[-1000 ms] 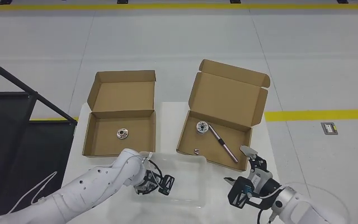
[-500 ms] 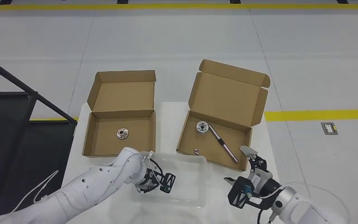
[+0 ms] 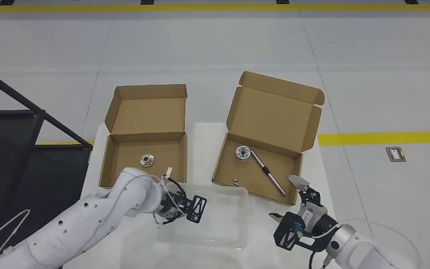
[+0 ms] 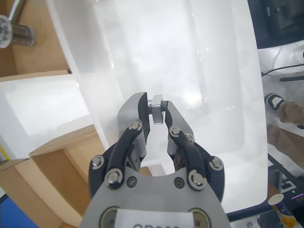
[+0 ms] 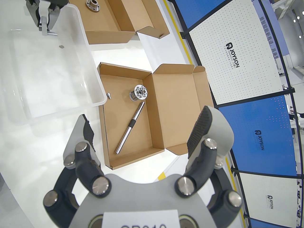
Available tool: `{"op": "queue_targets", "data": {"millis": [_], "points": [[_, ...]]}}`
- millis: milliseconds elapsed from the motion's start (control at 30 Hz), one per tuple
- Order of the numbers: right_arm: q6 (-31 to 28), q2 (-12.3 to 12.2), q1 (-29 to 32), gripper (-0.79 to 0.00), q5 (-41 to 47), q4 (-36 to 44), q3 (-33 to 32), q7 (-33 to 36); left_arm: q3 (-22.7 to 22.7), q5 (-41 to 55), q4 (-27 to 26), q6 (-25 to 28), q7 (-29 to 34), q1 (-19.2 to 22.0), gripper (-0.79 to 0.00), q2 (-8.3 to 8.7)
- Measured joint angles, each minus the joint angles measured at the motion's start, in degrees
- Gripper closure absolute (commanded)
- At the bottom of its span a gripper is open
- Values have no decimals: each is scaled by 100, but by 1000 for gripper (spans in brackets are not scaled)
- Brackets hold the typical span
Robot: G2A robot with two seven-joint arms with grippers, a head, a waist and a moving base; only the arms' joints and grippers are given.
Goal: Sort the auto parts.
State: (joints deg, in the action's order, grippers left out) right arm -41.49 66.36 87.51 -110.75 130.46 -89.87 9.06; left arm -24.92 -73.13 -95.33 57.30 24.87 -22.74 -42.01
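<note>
My left gripper [image 3: 195, 207] hangs over the left end of a clear plastic bin [image 3: 216, 189], shut on a small silver metal part [image 4: 157, 113]. The right wrist view shows this gripper [image 5: 44, 24] from afar with the part [image 5: 45, 31] sticking out below its fingers. The left cardboard box [image 3: 114, 168] holds a round flange [image 3: 146, 160]. In the right cardboard box [image 3: 224, 168] lie a spool-shaped hub [image 3: 242, 153], a long rod [image 3: 267, 172] and a tiny bolt [image 3: 236, 181]. My right gripper [image 3: 287, 200] stands open beside the near right corner of that box, holding nothing.
Both boxes have their lids folded back, standing up on the far side. The bin [image 5: 95, 79] sits in front of them near the table's front edge, with a small dark speck [image 5: 61, 46] on its floor. White table shows between the two boxes.
My left arm has drawn back to the left, and its gripper with the small part has shifted a little toward the far side of the bin. The right arm has not moved.
</note>
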Motion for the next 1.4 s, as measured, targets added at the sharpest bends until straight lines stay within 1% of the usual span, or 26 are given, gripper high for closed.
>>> {"op": "queue_targets", "data": {"millis": [133,200,267,367,467,500,600,667,767,900,967,1267,1333,1400], "points": [[0,0,0,-785,0,0,0,0,-663,-76,-386,-152,96,-343,0,430],[0,0,0,-785,0,0,0,0,-1001,-84,-479,-186,90,-529,0,625],[0,0,0,-785,0,0,0,0,-1330,-126,-472,-227,5,-675,0,786],[0,0,0,-785,0,0,0,0,-1735,-231,-323,-341,-242,-841,0,951],[0,0,0,-785,0,0,0,0,-2025,-357,-103,-414,-649,-949,0,1044],[0,0,0,-785,0,0,0,0,-2075,-461,-45,-430,-696,-964,0,1059],[0,0,0,-785,0,0,0,0,-2145,-696,135,-416,-920,-941,0,1054],[0,0,0,-785,0,0,0,0,-2115,-856,300,-389,-1027,-866,0,1011],[0,0,0,-785,0,0,0,0,-1953,-1083,634,-412,-1211,-683,0,874],[0,0,0,-785,0,0,0,0,-1624,-1345,1127,-521,-1647,-364,0,604],[0,0,0,-785,0,0,0,0,-1489,-1418,1301,-575,-1815,-256,0,495],[0,0,0,-785,0,0,0,0,-1480,-1417,1307,-577,-1823,-257,0,491],[0,0,0,-785,0,0,0,0,-1429,-1362,1270,-693,-1856,-370,0,465],[0,0,0,-785,0,0,0,0,-1334,-1366,1305,-1017,-1707,-498,0,386]]}}
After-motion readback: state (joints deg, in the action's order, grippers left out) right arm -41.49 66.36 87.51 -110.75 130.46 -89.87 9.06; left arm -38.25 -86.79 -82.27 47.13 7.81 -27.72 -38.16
